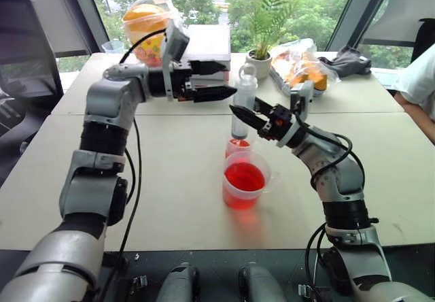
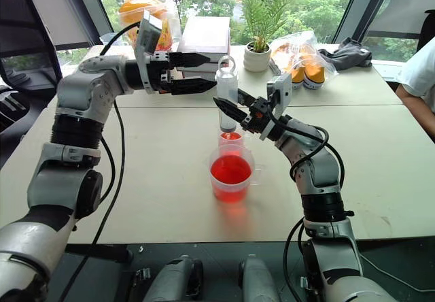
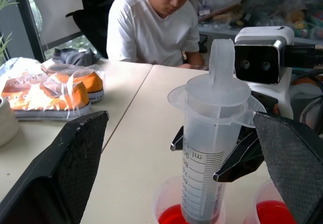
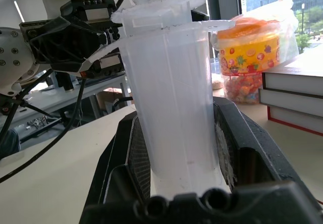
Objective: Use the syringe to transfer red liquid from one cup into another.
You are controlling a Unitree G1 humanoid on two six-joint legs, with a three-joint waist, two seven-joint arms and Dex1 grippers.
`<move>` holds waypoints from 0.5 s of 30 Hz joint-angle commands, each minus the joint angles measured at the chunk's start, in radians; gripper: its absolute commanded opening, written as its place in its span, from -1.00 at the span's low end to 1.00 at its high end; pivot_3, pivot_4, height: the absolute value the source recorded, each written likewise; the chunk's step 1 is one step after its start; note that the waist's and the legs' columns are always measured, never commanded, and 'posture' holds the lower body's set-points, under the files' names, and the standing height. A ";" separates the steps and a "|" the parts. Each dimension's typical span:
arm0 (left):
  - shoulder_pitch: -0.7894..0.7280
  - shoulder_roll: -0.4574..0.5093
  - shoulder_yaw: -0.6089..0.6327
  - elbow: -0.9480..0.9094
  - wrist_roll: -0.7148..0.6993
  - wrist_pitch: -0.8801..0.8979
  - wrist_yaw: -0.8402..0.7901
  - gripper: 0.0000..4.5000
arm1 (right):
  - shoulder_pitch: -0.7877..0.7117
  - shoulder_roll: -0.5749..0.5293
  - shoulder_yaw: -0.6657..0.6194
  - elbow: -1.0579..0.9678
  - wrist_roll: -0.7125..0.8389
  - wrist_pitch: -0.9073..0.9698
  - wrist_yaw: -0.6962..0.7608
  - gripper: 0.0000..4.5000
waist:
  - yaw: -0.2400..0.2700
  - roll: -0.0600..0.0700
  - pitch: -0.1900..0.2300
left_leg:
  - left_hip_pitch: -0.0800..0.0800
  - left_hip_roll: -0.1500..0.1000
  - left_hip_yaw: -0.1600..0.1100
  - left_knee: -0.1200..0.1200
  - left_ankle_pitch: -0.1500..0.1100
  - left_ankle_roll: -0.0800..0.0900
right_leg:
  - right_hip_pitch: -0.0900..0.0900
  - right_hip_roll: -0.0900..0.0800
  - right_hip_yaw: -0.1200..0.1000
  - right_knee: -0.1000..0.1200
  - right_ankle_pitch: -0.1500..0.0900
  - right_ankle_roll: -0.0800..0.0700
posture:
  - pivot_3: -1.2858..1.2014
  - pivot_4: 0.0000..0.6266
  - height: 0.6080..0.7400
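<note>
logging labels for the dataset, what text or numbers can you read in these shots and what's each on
"ml": on the syringe barrel, above its graduation marks.
Numerals beside those marks: too blurred to read.
Printed pattern on the orange-lidded candy jar: pictures, no legible words.
Stacked books: no readable text.

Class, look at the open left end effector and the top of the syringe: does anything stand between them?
Nothing visible does. The left end effector is open, level with the plunger top of the syringe, with only air between. The right end effector grips the barrel lower down, its tip in the narrow cup.
</note>
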 commanded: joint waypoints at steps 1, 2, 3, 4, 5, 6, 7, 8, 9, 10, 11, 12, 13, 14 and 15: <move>0.056 0.065 0.022 -0.141 -0.048 0.049 -0.045 0.98 | -0.061 0.006 -0.036 -0.028 0.038 0.019 -0.036 -0.38 | -0.003 0.000 0.000 | 0.000 0.000 0.000 0.000 0.000 0.000 | 0.000 0.000 0.000 0.000 0.000 0.000 | 0.03 -0.52 1.00; 0.085 0.084 0.023 -0.180 -0.061 0.063 -0.058 0.98 | -0.084 0.009 -0.055 -0.030 0.054 0.051 -0.072 -0.38 | -0.005 0.001 0.000 | 0.000 0.000 0.000 0.000 0.000 0.000 | 0.000 0.000 0.000 0.000 0.000 0.000 | 0.03 -0.52 1.00; 0.108 0.100 0.024 -0.213 -0.075 0.085 -0.062 0.98 | -0.107 0.005 -0.067 -0.031 0.058 0.082 -0.106 -0.38 | -0.005 0.001 0.000 | 0.000 0.000 0.000 0.000 0.000 0.000 | -0.001 0.000 0.001 0.001 0.000 0.000 | 0.03 -0.52 1.00; 0.129 0.112 0.025 -0.242 -0.087 0.107 -0.061 0.98 | -0.127 -0.007 -0.073 -0.035 0.057 0.109 -0.130 -0.38 | -0.003 0.001 0.000 | 0.000 0.000 0.000 0.000 0.000 -0.001 | -0.001 -0.001 0.001 0.001 0.000 0.000 | 0.03 -0.52 1.00; 0.157 0.127 0.025 -0.275 -0.094 0.119 -0.060 0.98 | -0.157 -0.032 -0.086 -0.045 0.064 0.155 -0.152 -0.38 | -0.003 0.001 0.000 | 0.000 0.000 0.000 0.000 0.001 -0.001 | -0.001 -0.001 0.001 0.002 0.000 0.000 | 0.03 -0.52 1.00; 0.184 0.139 0.026 -0.305 -0.101 0.129 -0.058 0.98 | -0.190 -0.057 -0.106 -0.055 0.079 0.214 -0.182 -0.38 | 0.000 0.001 0.000 | 0.000 0.000 0.000 0.000 0.001 -0.001 | -0.001 -0.001 0.001 0.003 0.000 0.000 | 0.03 -0.52 1.00; 0.206 0.148 0.029 -0.328 -0.109 0.143 -0.052 0.98 | -0.222 -0.080 -0.127 -0.062 0.096 0.273 -0.217 -0.38 | 0.003 0.001 0.000 | 0.000 0.000 0.000 0.000 0.001 -0.001 | -0.002 -0.003 0.000 0.003 0.000 0.000 | 0.03 -0.52 1.00; 0.224 0.153 0.034 -0.349 -0.119 0.158 -0.041 0.98 | -0.256 -0.103 -0.156 -0.062 0.121 0.335 -0.254 -0.38 | 0.007 0.001 0.000 | 0.000 0.000 0.000 0.000 0.001 -0.001 | -0.001 -0.004 0.000 0.003 0.000 0.000 | 0.03 -0.52 1.00; 0.241 0.156 0.039 -0.371 -0.131 0.173 -0.030 0.98 | -0.292 -0.127 -0.190 -0.057 0.154 0.419 -0.298 -0.38 | 0.009 0.001 0.000 | 0.000 0.000 0.000 0.000 0.001 -0.001 | -0.001 -0.005 0.000 0.002 0.000 0.000 | 0.03 -0.52 1.00; 0.253 0.157 0.042 -0.388 -0.141 0.184 -0.021 0.98 | -0.313 -0.144 -0.215 -0.054 0.180 0.480 -0.328 -0.38 | 0.009 0.000 0.000 | 0.000 0.000 -0.001 0.000 0.001 -0.001 | -0.001 -0.006 0.000 0.002 0.000 0.000 | 0.03 -0.52 1.00; 0.269 0.159 0.043 -0.408 -0.149 0.192 -0.016 0.98 | -0.341 -0.166 -0.240 -0.043 0.198 0.556 -0.367 -0.38 | 0.008 0.000 0.000 | 0.000 0.000 -0.001 0.000 0.001 -0.001 | -0.001 -0.006 0.000 0.001 0.000 0.000 | 0.03 -0.52 1.00; 0.288 0.163 0.043 -0.428 -0.156 0.196 -0.013 0.98 | -0.366 -0.195 -0.256 -0.028 0.199 0.621 -0.401 -0.38 | 0.007 0.000 0.000 | -0.001 0.000 -0.001 0.000 0.001 -0.001 | -0.001 -0.006 0.000 0.000 0.000 0.000 | 0.03 -0.52 1.00; 0.311 0.162 0.044 -0.456 -0.168 0.208 -0.004 0.98 | -0.395 -0.243 -0.273 0.005 0.197 0.726 -0.432 -0.38 | 0.005 0.000 0.000 | -0.001 0.000 -0.001 -0.001 0.001 -0.001 | -0.001 -0.007 0.000 0.000 0.000 -0.001 | 0.03 -0.52 1.00; 0.336 0.161 0.044 -0.483 -0.179 0.216 0.004 0.98 | -0.414 -0.304 -0.264 0.041 0.177 0.829 -0.450 -0.38 | 0.005 0.000 0.000 | -0.001 0.000 -0.001 -0.001 0.001 -0.001 | -0.001 -0.007 0.000 0.000 0.000 -0.001 | 0.03 -0.52 1.00; 0.356 0.159 0.043 -0.502 -0.185 0.218 0.013 0.98 | -0.425 -0.371 -0.226 0.078 0.148 0.937 -0.458 -0.38 | 0.006 0.000 0.000 | -0.001 0.000 -0.001 -0.002 0.001 -0.001 | -0.001 -0.007 0.001 -0.001 0.000 -0.001 | 0.03 -0.52 1.00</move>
